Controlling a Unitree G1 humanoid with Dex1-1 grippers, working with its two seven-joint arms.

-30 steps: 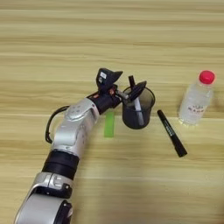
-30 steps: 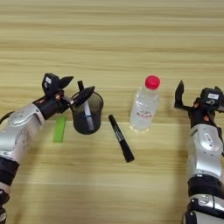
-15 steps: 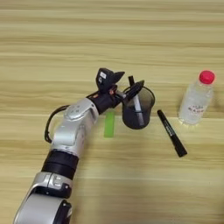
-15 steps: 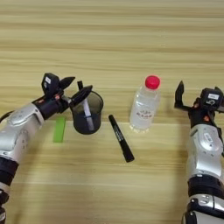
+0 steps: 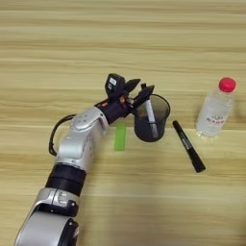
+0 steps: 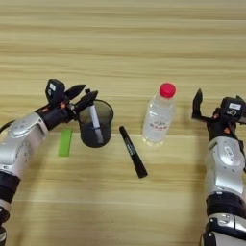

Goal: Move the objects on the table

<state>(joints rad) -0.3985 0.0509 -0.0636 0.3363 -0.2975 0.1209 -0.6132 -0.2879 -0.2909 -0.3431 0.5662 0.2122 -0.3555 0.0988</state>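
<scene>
A dark see-through cup (image 5: 151, 120) stands mid-table with a slim white marker (image 5: 150, 114) leaning upright inside it. My left gripper (image 5: 139, 88) hovers at the cup's upper left rim, its two black fingers partly open and closing, still holding nothing. To the right of the cup stands the clear bottle (image 6: 157, 115) with a red cap, upright. My right gripper (image 6: 211, 106) is parked at the right side, well clear of the bottle, with its fingers open and empty.
A black marker (image 5: 189, 146) lies flat on the table (image 5: 120, 43) between the cup and the bottle. A green strip-shaped thing (image 5: 120, 136) lies left of the cup, under my left forearm. Bare wood stretches across the far half.
</scene>
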